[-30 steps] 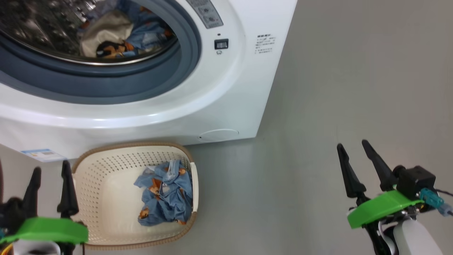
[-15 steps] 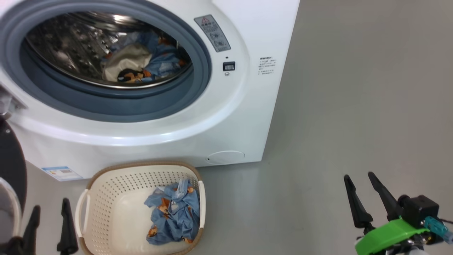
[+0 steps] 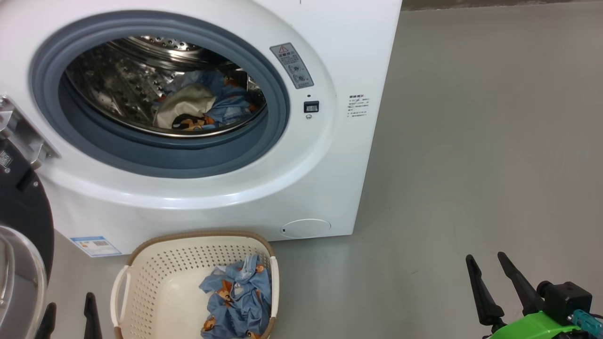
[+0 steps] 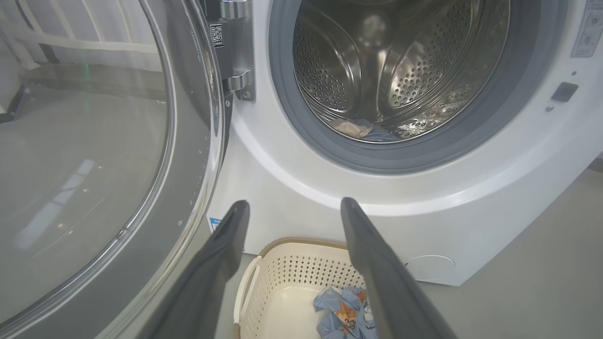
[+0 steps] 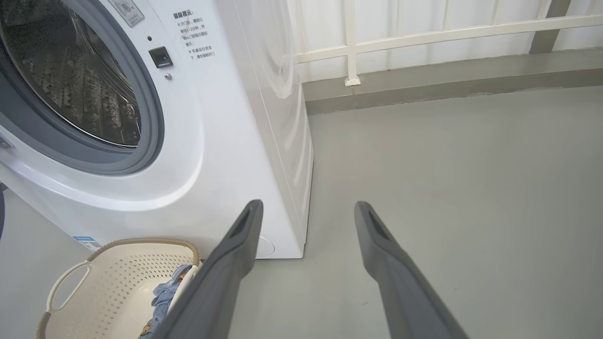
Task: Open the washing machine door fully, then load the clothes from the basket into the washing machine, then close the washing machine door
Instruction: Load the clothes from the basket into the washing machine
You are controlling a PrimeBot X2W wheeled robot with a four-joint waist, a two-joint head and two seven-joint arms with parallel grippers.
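Blue clothes [image 3: 238,301] in cream basket [image 3: 160,273]

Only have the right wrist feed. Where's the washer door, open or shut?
Observer: Open. The washing machine door hangs swung out on its hinge, left of the washing machine opening.
Operator: Anything inside the drum?
Observer: Yes. At the bottom of the drum lie a cream piece and blue bear-print fabric.
Operator: Left gripper?
Observer: The left gripper is open and holds nothing; in the head view it sits left of the basket.
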